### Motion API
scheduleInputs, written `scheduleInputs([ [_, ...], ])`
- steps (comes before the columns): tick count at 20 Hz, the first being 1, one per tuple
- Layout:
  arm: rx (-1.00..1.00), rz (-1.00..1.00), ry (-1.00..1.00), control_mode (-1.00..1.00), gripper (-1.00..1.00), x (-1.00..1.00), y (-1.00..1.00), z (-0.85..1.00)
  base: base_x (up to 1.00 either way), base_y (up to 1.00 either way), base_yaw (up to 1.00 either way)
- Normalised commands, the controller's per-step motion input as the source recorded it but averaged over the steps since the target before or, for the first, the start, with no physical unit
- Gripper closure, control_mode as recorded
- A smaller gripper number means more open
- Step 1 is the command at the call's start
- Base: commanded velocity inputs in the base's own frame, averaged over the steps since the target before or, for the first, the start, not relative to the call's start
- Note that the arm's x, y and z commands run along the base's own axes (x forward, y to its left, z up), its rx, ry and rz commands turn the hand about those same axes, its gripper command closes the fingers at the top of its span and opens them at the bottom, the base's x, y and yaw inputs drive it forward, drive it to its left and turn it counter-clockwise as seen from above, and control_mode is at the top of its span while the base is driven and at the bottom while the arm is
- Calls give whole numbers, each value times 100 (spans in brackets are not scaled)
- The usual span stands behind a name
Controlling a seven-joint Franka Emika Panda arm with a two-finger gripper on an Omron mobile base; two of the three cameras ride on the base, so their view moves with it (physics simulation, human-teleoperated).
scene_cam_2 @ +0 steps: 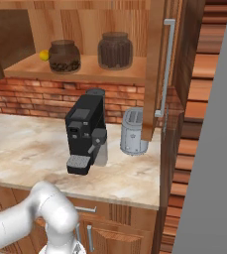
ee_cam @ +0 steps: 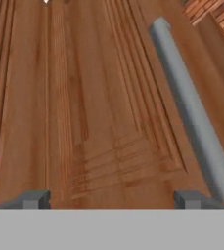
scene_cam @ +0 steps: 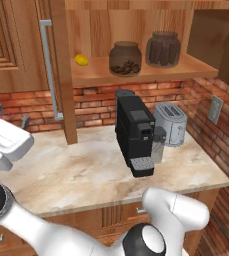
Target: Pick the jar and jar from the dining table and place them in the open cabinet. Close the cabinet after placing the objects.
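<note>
now: both jars [scene_cam: 125,58] [scene_cam: 163,49] on the open cabinet [scene_cam: 136,72] shelf; gripper [ee_cam: 111,199], jaws spread wide and empty, faces a door panel beside its silver handle [ee_cam: 191,112].

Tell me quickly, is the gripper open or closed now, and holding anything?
Gripper: open, holding nothing, facing the cabinet door beside its handle.

Hand [ee_cam: 111,199] wide open, fingertips [ee_cam: 34,199] far apart, nothing between; white arm bent low
</note>
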Motion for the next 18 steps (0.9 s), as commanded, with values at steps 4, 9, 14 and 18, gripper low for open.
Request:
scheduleInputs([
  [4,0,-3,0,-100,-100,77,26,-15,0,0,0],
  [9,0,-3,0,-100,-100,75,16,-15,0,0,0],
  [14,0,-8,-2,-100,-100,34,-1,-12,0,0,0],
  [18,0,-17,-6,-100,-100,-2,-19,-5,0,0,0],
])
